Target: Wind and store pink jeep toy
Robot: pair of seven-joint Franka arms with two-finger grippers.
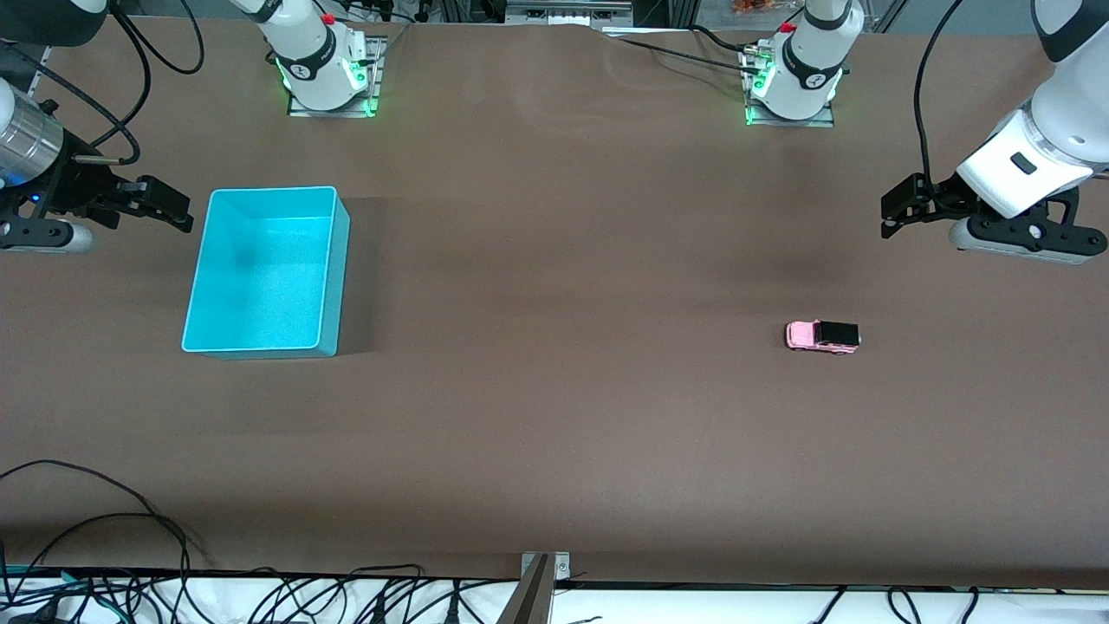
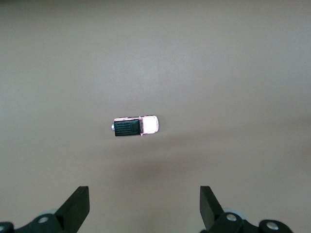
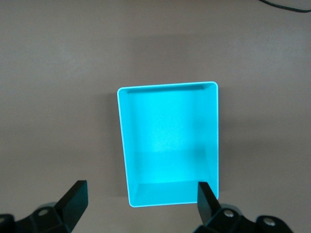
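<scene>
The pink jeep toy [image 1: 822, 336], light pink with a black roof, stands on its wheels on the brown table toward the left arm's end. It also shows in the left wrist view [image 2: 135, 126]. My left gripper [image 1: 901, 208] hangs open and empty in the air at the left arm's end of the table; its fingertips [image 2: 77, 206] frame bare table. The turquoise bin [image 1: 266, 271] stands empty toward the right arm's end, and also shows in the right wrist view [image 3: 168, 143]. My right gripper [image 1: 169, 204] is open and empty, up beside the bin.
Both arm bases [image 1: 325, 65] stand along the table's edge farthest from the front camera. Loose cables [image 1: 130, 555] lie along the edge nearest that camera. A wide stretch of brown table [image 1: 554, 303] lies between bin and jeep.
</scene>
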